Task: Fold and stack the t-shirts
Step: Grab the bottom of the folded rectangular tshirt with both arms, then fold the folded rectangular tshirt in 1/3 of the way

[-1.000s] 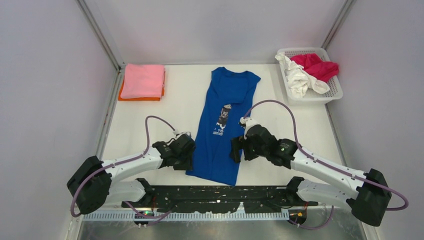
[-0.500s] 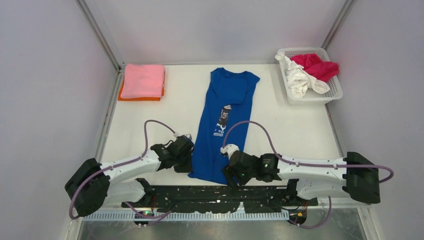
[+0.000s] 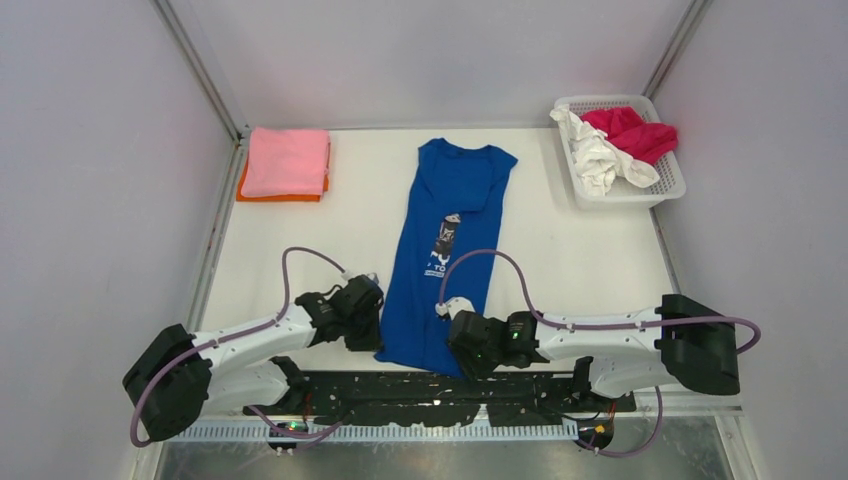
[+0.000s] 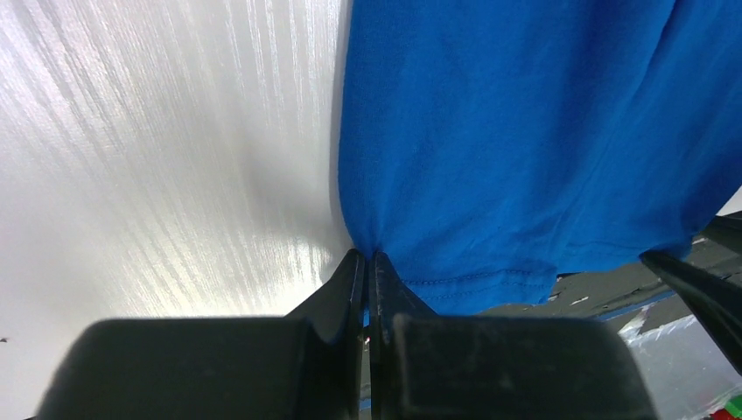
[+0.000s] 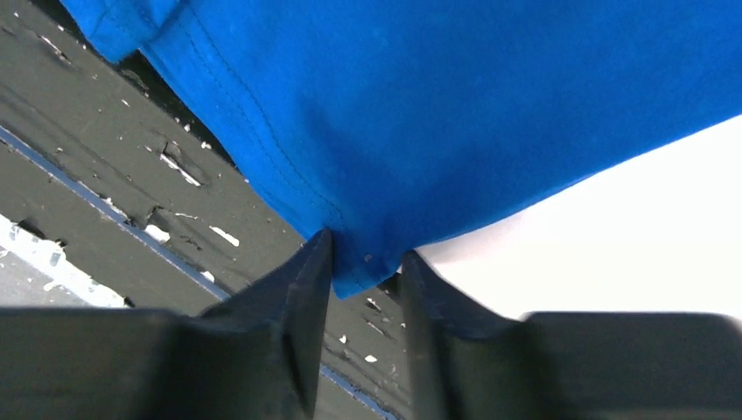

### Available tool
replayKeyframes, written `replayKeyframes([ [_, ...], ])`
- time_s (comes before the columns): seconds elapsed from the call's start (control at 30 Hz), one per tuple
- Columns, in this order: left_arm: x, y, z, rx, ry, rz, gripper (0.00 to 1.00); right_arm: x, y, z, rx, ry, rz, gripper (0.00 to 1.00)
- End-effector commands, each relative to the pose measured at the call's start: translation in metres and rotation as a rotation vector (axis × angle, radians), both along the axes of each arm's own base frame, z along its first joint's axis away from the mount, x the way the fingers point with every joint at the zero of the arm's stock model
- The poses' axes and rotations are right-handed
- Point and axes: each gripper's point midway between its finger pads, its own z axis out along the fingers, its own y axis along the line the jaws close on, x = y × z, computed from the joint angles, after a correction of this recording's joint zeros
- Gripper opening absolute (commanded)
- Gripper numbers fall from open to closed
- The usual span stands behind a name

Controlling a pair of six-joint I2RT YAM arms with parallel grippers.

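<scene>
Since the earlier frame, the right gripper (image 5: 366, 254) has been brought to the stitched hem of the soft blue t-shirt (image 3: 445, 260), which is laid flat on the table (image 3: 300, 250). Its jaws are parted astride one corner. The other corner is clamped by the left gripper (image 4: 367, 262).

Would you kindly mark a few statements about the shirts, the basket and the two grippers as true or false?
1. The left gripper is shut on the blue t-shirt at its hem. True.
2. The pink t-shirt lies in the basket. False: it lies folded on the orange t-shirt, far left.
3. The basket holds the white t-shirt and the crimson t-shirt. True.
4. The right gripper is well clear of the blue t-shirt. False: the shirt's corner sits between its parted jaws.
</scene>
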Motion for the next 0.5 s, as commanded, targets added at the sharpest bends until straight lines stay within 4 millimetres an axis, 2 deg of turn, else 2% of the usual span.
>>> replayKeyframes([
  [0.0,-0.005,-0.005,0.002,-0.027,0.026,0.006,0.0,0.004,0.001,-0.002,-0.008,-0.011,-0.049,0.3],
  [0.07,-0.008,-0.001,0.003,-0.021,0.032,0.014,0.0,0.002,0.0,-0.001,-0.008,-0.002,-0.055,0.2],
  [0.2,-0.027,0.009,0.002,0.009,0.058,0.019,0.0,-0.02,0.002,0.014,0.073,0.093,-0.028,0.12],
  [0.33,-0.055,-0.002,0.003,-0.052,0.116,-0.042,0.0,-0.043,0.0,0.029,0.139,0.197,0.007,0.07],
  [0.4,-0.06,-0.009,0.009,-0.08,0.117,-0.066,0.0,-0.05,0.002,0.039,0.185,0.225,0.028,0.06],
  [0.47,-0.056,-0.013,0.016,-0.093,0.096,-0.071,0.0,-0.047,0.002,0.043,0.205,0.205,0.019,0.05],
])
